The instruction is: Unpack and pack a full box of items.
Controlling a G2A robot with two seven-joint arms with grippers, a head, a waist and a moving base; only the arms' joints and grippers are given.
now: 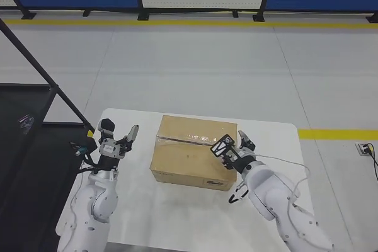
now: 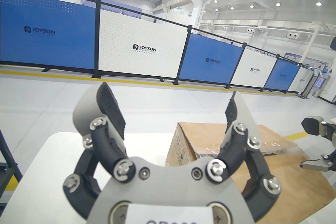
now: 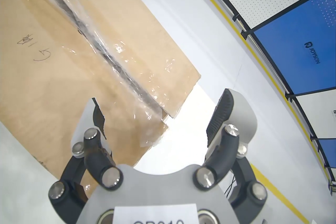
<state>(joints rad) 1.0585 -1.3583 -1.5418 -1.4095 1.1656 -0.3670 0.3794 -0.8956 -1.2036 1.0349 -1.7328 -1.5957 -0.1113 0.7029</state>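
Box: a closed cardboard box (image 1: pixel 195 151) sits mid-table, its far side close to the table's (image 1: pixel 138 195) far edge, with bare tabletop at its left and right ends and along the near edge.
Seam: crinkled clear tape (image 3: pixel 105 51) runs the length of the lid over the dark line where the two flaps meet.
Left claw: the left gripper (image 1: pixel 120 129) is released, fingers spread wide and holding nothing. It stands over bare table near the left edge, beside the box's left end and apart from it.
Right claw: the right gripper (image 1: pixel 234 145) is also released and empty. It is at the box's right end, one finger over the lid, the other past the lid's edge.
Around: a black metal frame (image 1: pixel 25 126) stands just off the table's left edge. A thin cable (image 1: pixel 283 165) loops from the right gripper's wrist back along the right arm. A yellow line (image 1: pixel 340 133) crosses the floor to the right.
Left wrist view: between the spread fingers of the left gripper (image 2: pixel 169 99) it shows the box's (image 2: pixel 283 177) left end with printed symbols on it, the table (image 2: pixel 47 170), the right gripper (image 2: pixel 315 145) farther off over the lid, and a fence of blue and white panels (image 2: pixel 141 49).
Right wrist view: the right gripper (image 3: pixel 160 101) straddles the end of the box (image 3: pixel 65 78) where the tape ends at the seam, with pen marks (image 3: pixel 34 49) on the lid.
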